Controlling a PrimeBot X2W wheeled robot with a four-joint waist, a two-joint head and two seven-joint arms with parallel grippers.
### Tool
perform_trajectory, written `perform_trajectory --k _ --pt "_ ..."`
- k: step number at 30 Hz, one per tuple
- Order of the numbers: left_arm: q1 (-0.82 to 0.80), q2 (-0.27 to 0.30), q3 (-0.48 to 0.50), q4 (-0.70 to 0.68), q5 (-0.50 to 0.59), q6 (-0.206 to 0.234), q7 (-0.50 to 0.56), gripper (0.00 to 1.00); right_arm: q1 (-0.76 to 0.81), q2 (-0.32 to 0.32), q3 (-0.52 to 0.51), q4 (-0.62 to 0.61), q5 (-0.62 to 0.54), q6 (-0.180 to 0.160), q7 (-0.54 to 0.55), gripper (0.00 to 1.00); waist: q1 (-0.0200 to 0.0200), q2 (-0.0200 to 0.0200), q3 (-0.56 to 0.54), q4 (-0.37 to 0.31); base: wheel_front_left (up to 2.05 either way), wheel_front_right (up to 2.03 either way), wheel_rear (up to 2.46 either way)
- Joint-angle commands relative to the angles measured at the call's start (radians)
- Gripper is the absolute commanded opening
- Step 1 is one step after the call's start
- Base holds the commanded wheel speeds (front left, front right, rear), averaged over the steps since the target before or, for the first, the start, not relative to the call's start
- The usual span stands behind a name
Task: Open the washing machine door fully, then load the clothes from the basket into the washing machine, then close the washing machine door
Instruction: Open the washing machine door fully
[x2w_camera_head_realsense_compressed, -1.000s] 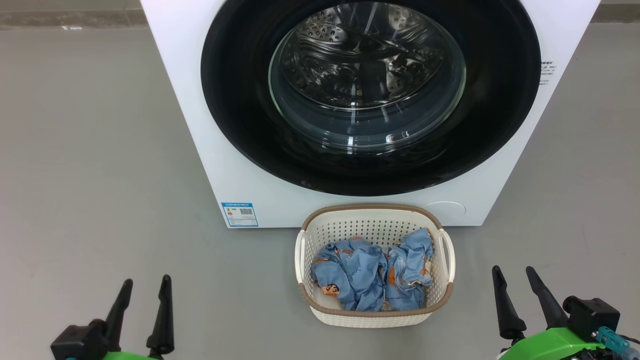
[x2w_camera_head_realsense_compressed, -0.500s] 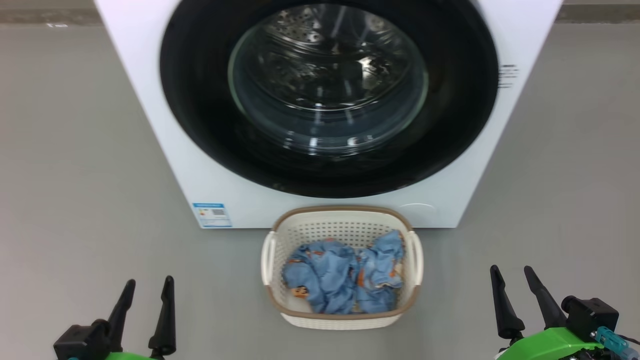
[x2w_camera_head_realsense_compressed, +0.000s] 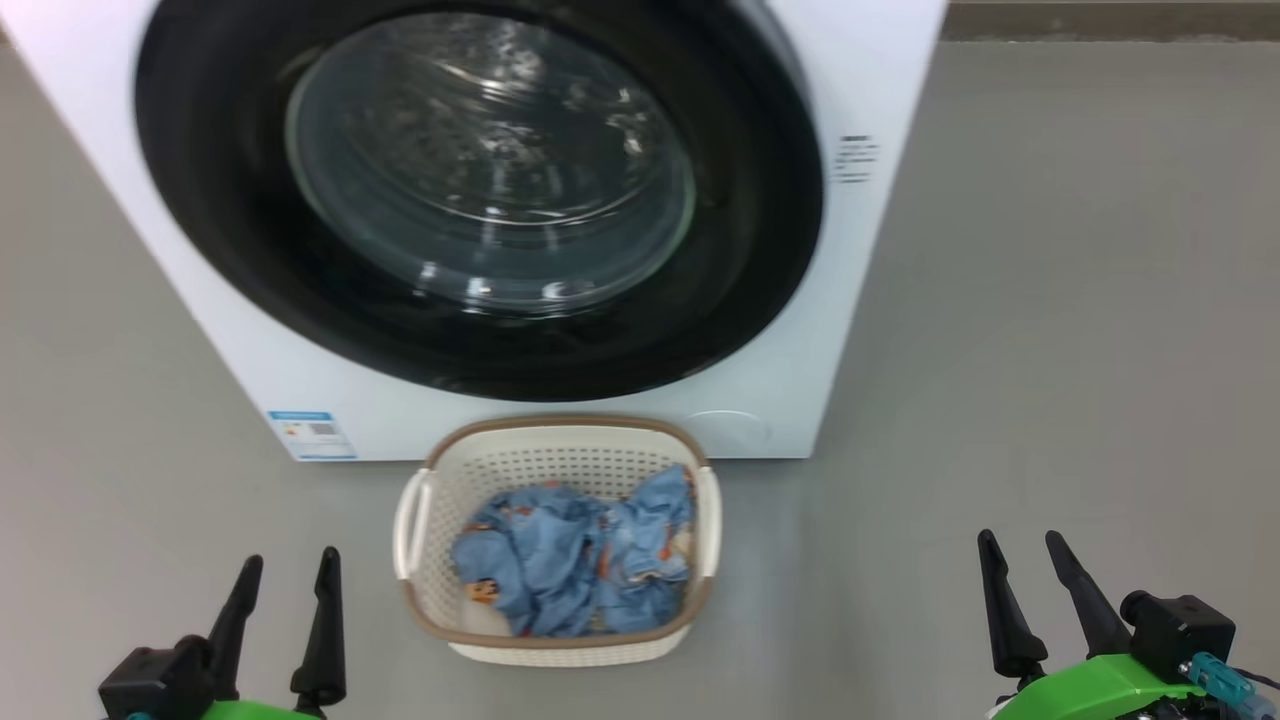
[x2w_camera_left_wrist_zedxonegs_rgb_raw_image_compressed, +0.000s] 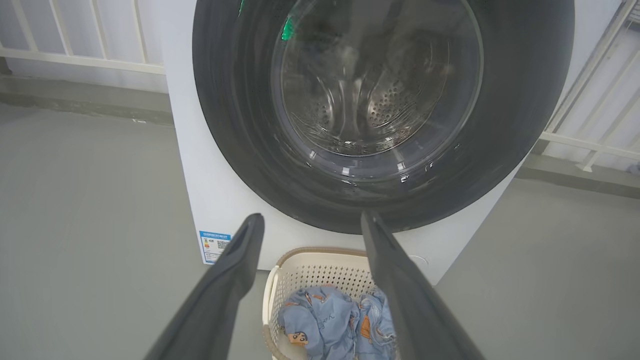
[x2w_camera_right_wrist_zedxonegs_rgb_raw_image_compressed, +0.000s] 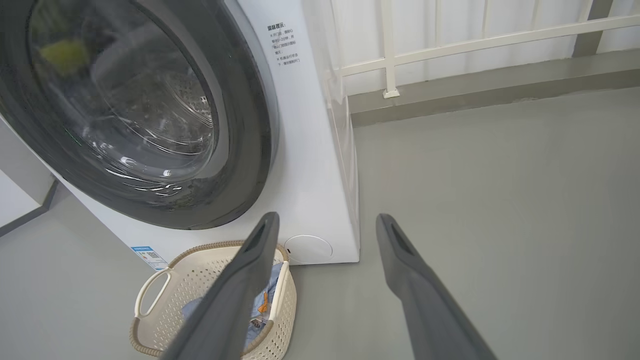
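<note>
The white washing machine (x2w_camera_head_realsense_compressed: 860, 90) stands ahead with its round black-rimmed door (x2w_camera_head_realsense_compressed: 480, 340) shut flat against the front; the glass bowl (x2w_camera_head_realsense_compressed: 490, 165) shows the steel drum behind. On the floor in front sits the cream basket (x2w_camera_head_realsense_compressed: 555, 435) holding the light-blue clothes (x2w_camera_head_realsense_compressed: 575, 555). My left gripper (x2w_camera_head_realsense_compressed: 288, 562) is open at the lower left, short of the basket. My right gripper (x2w_camera_head_realsense_compressed: 1022, 542) is open at the lower right, well right of the basket. In the left wrist view the door (x2w_camera_left_wrist_zedxonegs_rgb_raw_image_compressed: 235, 100), basket (x2w_camera_left_wrist_zedxonegs_rgb_raw_image_compressed: 320, 262) and clothes (x2w_camera_left_wrist_zedxonegs_rgb_raw_image_compressed: 325, 320) show between the fingers (x2w_camera_left_wrist_zedxonegs_rgb_raw_image_compressed: 235, 270).
Grey floor (x2w_camera_head_realsense_compressed: 1050, 300) stretches to the right of the machine. A blue label sticker (x2w_camera_head_realsense_compressed: 310, 433) marks the machine's lower left corner. A white railing (x2w_camera_right_wrist_zedxonegs_rgb_raw_image_compressed: 450, 47) and low grey kerb run along the wall behind the machine.
The whole head view has shifted, so the camera has turned right; machine and basket now lie further left in it. Both grippers stay open in the same spots.
</note>
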Motion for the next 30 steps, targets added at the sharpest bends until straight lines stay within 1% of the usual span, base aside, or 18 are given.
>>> perform_trajectory --k 1,6,11,27,28,29,30 --pt "-0.044 0.01 0.041 -0.024 0.002 -0.003 -0.007 1.0 -0.017 -0.008 0.028 -0.028 0.002 0.001 -0.012 1.0 0.0 0.0 0.001 -0.001 1.17 1.17 -2.34" --pt "-0.047 0.0 0.062 -0.031 -0.024 -0.003 -0.007 1.0 -0.018 -0.008 0.029 -0.028 0.004 0.001 -0.012 1.0 0.0 0.0 0.004 -0.001 1.2 0.76 -1.97" --pt "-0.047 0.003 0.058 -0.034 -0.038 -0.003 -0.007 1.0 -0.02 -0.008 0.032 -0.026 0.007 0.001 -0.012 1.0 0.0 0.0 0.005 -0.001 0.63 0.52 -1.15" --pt "-0.05 0.001 0.045 -0.031 -0.047 -0.003 -0.007 1.0 -0.028 -0.008 0.043 -0.022 0.008 0.001 -0.012 1.0 0.0 0.0 0.009 0.006 0.05 0.05 -0.09" --pt "-0.049 0.0 0.044 -0.031 -0.047 -0.003 -0.007 1.0 -0.03 -0.008 0.044 -0.021 0.009 0.001 -0.012 0.96 0.0 0.0 0.009 0.007 0.0 0.0 0.0" --pt "-0.049 -0.002 0.042 -0.031 -0.047 -0.003 -0.007 1.0 -0.032 -0.008 0.047 -0.021 0.012 0.001 -0.012 0.54 0.0 0.0 0.009 0.008 0.0 0.0 0.0" --pt "-0.048 -0.003 0.041 -0.031 -0.047 -0.003 -0.007 1.0 -0.036 -0.008 0.053 -0.023 0.013 0.001 -0.012 0.29 0.0 0.0 0.009 0.008 0.0 0.0 0.0"
